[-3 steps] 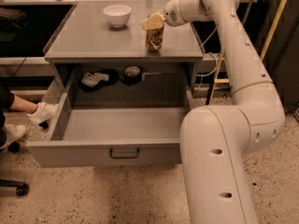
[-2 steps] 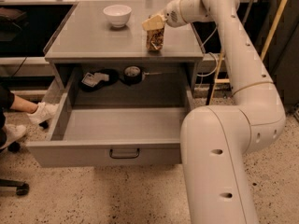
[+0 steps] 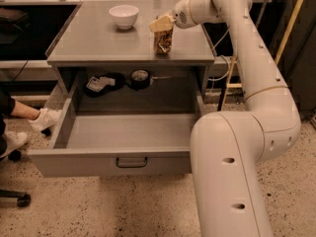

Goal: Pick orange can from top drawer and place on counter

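Note:
The orange can point(image 3: 162, 42) stands upright on the counter point(image 3: 98, 43), near its front right part. My gripper point(image 3: 161, 24) reaches in from the right and is opening at the can's top, its tan fingers point(image 3: 157, 23) covering the rim. The top drawer point(image 3: 89, 163) is pulled fully out below the counter, and its front part is bare inside. Its dark bar handle point(image 3: 131, 162) shows at the centre of the front.
A white bowl point(image 3: 124, 16) sits at the counter's back. A dark flat object point(image 3: 101, 83) and a dark round object point(image 3: 140, 77) lie at the drawer's back. A person's white shoe point(image 3: 44, 118) and a chair caster point(image 3: 19, 199) are at the left. My arm fills the right.

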`<state>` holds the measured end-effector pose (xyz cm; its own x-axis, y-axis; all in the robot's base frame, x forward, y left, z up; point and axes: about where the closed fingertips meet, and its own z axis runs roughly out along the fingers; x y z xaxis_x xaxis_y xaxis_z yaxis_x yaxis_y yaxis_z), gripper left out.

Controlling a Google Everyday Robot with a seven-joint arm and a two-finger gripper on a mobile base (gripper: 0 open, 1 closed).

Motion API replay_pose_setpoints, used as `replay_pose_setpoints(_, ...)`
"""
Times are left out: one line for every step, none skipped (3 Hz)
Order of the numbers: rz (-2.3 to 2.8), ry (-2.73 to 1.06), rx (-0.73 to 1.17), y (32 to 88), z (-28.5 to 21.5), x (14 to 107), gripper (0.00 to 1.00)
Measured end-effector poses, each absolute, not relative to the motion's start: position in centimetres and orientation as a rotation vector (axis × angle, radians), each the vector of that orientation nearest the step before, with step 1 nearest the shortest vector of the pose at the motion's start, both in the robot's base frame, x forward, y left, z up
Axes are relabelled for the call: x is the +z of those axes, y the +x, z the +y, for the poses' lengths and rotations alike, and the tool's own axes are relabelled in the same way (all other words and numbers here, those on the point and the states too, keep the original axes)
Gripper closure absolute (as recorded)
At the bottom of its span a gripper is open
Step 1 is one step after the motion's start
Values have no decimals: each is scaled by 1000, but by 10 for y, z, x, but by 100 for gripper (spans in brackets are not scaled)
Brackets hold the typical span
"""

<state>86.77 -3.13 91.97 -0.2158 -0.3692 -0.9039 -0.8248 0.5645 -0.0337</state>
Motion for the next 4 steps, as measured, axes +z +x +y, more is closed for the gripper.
replay_pose_setpoints(1812,-980,579,868,-31,920,35)
replay_pose_setpoints(1812,-980,579,868,-31,920,11)
replay_pose_setpoints(1812,-981,579,868,-31,920,0)
replay_pose_setpoints(1812,-981,579,868,-31,920,0)
